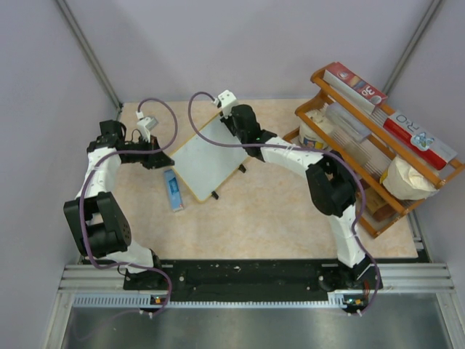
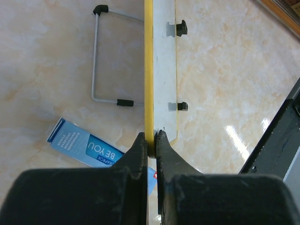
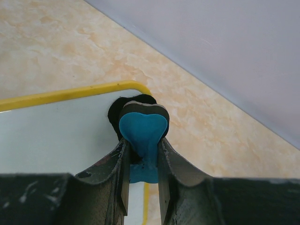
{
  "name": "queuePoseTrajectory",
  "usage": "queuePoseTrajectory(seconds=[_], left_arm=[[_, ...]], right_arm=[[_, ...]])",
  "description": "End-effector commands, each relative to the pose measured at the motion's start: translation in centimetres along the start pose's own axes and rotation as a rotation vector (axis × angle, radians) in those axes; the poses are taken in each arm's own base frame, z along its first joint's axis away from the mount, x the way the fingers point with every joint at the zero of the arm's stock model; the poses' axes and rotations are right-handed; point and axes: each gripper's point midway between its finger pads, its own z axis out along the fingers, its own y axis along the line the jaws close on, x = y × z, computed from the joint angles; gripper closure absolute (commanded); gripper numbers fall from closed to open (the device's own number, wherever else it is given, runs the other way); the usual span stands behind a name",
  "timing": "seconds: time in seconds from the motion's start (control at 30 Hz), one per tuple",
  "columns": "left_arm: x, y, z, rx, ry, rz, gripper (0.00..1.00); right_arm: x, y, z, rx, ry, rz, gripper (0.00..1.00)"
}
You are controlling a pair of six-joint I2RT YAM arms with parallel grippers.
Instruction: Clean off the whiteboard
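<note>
The whiteboard (image 1: 207, 160) stands propped at a slant left of the middle of the table, its surface white and bare. Seen from the left wrist, it stands edge-on, showing the yellow frame (image 2: 149, 70) and two black feet. My left gripper (image 2: 151, 143) is shut on that frame at the board's near left corner (image 1: 168, 154). My right gripper (image 3: 142, 143) is shut on a blue eraser (image 3: 143, 124) with a black felt face. The eraser rests on the whiteboard (image 3: 56, 136) close to its rounded far corner, under the right gripper (image 1: 231, 125).
A blue marker box (image 1: 173, 190) lies beside the board's left edge, just below my left gripper. A bent wire stand (image 2: 95, 61) behind the board is its own leg. A wooden rack (image 1: 341, 98) with boxes and a bag fills the right side. Walls close in behind.
</note>
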Motion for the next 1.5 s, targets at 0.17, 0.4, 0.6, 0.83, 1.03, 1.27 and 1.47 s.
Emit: queuePoseTrajectory(seconds=[0.17, 0.4, 0.6, 0.83, 1.03, 1.27, 1.47], left_arm=[[2.7, -0.7, 0.6, 0.025, 0.095, 0.044, 1.0], [2.7, -0.8, 0.7, 0.032, 0.092, 0.04, 1.0], [2.6, -0.9, 0.6, 0.03, 0.088, 0.04, 1.0], [2.6, -1.0, 0.5, 0.03, 0.084, 0.039, 1.0], [2.7, -1.1, 0.6, 0.032, 0.083, 0.041, 1.0], [2.5, -1.0, 0.5, 0.026, 0.076, 0.033, 1.0], [2.3, -1.0, 0.6, 0.027, 0.077, 0.028, 1.0]], right_arm=[[6.1, 0.8, 0.0, -0.019, 0.107, 0.032, 1.0], [7.1, 2.2, -2.2, -0.08, 0.147, 0.144, 1.0], [7.5, 4.1, -4.3, -0.126, 0.15, 0.18, 1.0], [7.7, 7.2, -6.4, -0.193, 0.15, 0.183, 1.0], [6.6, 8.7, -7.1, -0.219, 0.127, 0.216, 1.0], [6.4, 10.8, -8.1, -0.267, 0.128, 0.214, 1.0], [5.7, 12.8, -9.3, -0.317, 0.118, 0.211, 1.0]])
